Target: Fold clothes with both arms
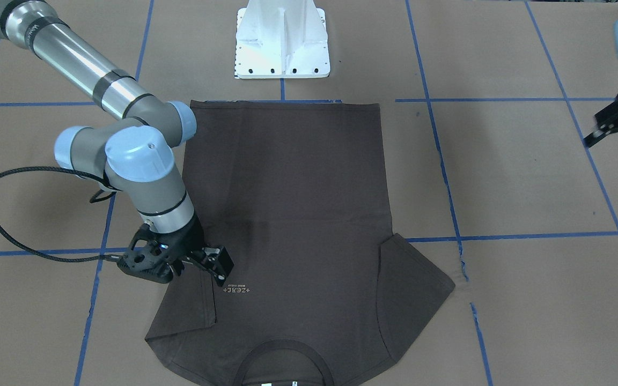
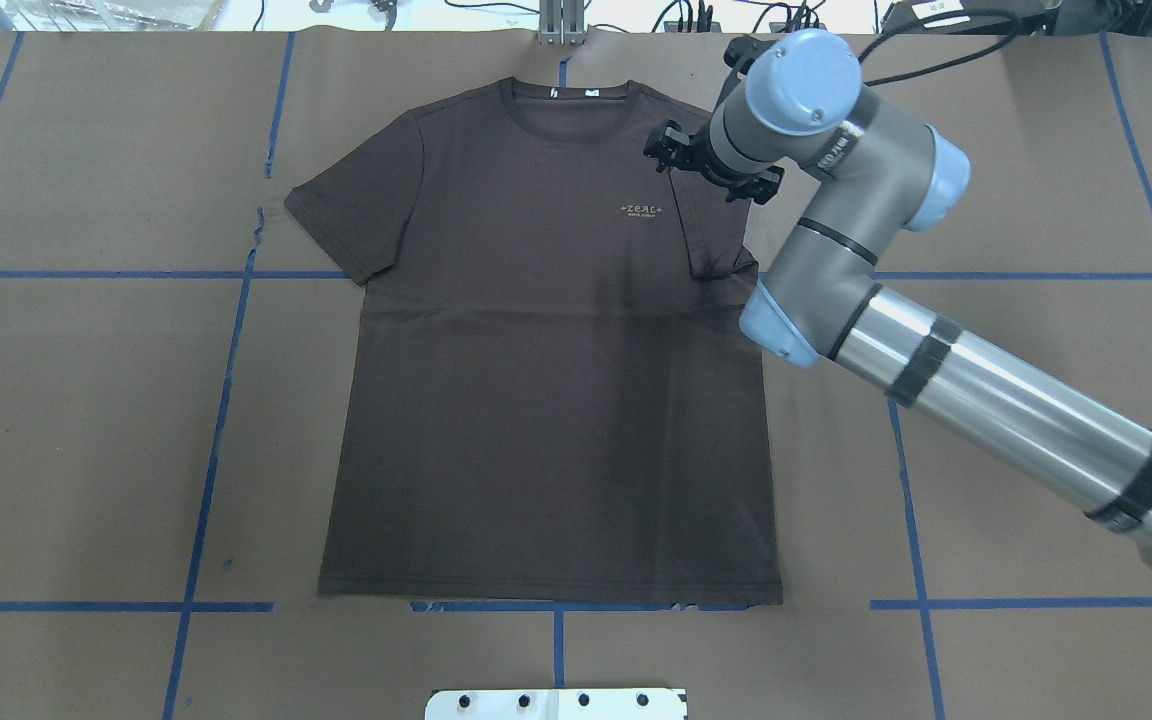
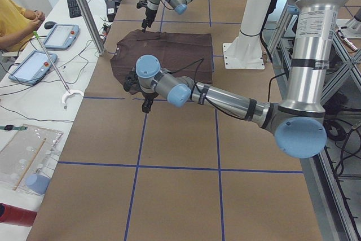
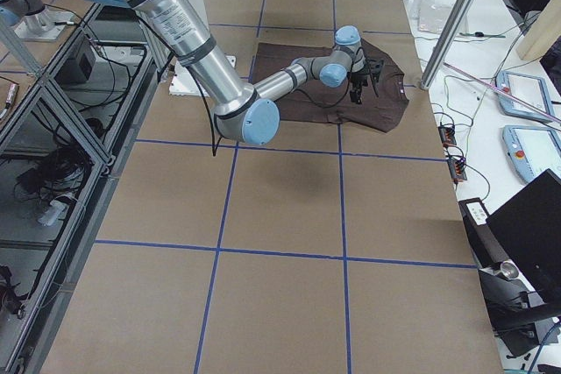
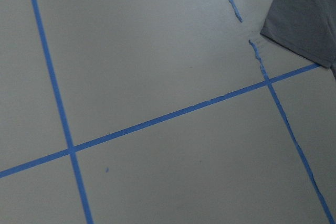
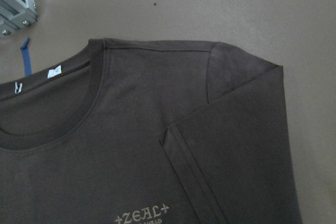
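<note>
We are worrying first about the folded sleeve [image 6: 236, 145]. It is lying loose over the chest with nothing pinning it, so if the right claw [image 1: 197, 264] is dragging cloth as it moves, we are expecting the flap to slide back or skew. That claw is hovering just above the flap's edge, beside the logo [image 2: 641, 209]. Its jaws are looking released and are grasping nothing.

The left claw [image 1: 616, 134] is hanging spread and empty, well apart from the shirt, over the bare surface [image 2: 86, 420]. We are judging that a rushed reach for the other sleeve [image 2: 351, 215] could pinch the brown paper covering or catch only one layer, leaving the two sides uneven.

We are looking at a dark brown t-shirt [image 2: 546, 400] lying face up and flat in the middle of the surface. Its collar [image 6: 79, 119] is pointing away from the robot and its hem is running along a blue tape line. White tags [image 6: 52, 72] are showing inside the neck. One sleeve is spreading outward while the other is turning in, and a faint crease is crossing the body.
</note>
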Controlling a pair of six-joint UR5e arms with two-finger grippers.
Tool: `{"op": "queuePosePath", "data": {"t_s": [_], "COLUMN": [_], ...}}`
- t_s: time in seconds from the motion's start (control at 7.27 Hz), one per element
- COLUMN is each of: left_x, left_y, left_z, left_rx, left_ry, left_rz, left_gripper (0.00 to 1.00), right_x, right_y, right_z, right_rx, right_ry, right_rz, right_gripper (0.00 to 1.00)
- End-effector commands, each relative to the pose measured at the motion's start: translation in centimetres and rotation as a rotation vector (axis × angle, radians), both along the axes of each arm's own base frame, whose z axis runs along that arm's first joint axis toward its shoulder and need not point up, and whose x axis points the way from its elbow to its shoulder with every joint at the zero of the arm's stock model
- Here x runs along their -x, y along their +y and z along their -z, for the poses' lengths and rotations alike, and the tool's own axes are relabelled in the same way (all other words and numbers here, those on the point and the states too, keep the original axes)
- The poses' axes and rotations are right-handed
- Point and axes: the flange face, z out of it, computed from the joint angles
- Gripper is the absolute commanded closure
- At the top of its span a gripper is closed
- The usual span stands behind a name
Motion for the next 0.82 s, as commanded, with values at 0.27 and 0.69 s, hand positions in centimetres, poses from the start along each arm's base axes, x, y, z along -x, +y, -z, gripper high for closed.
{"op": "queuePosePath", "data": {"t_s": [0.27, 0.69], "left_x": [-24.5, -28.4], "left_y": [-7.5, -13.4], "left_z": [6.7, 4.6], "left_rx": [0.078, -0.002], "left_ry": [-0.106, -0.197], "left_rz": [0.141, 0.262], "left_gripper": [0.09, 0.19], "right_x": [-6.4, -7.7], "right_y": [6.1, 7.3], "right_z": [-3.5, -2.7], "right_rx": [-0.025, -0.051], "right_ry": [-0.035, -0.049], "right_rz": [0.024, 0.012], "right_gripper": [0.00, 0.00]}}
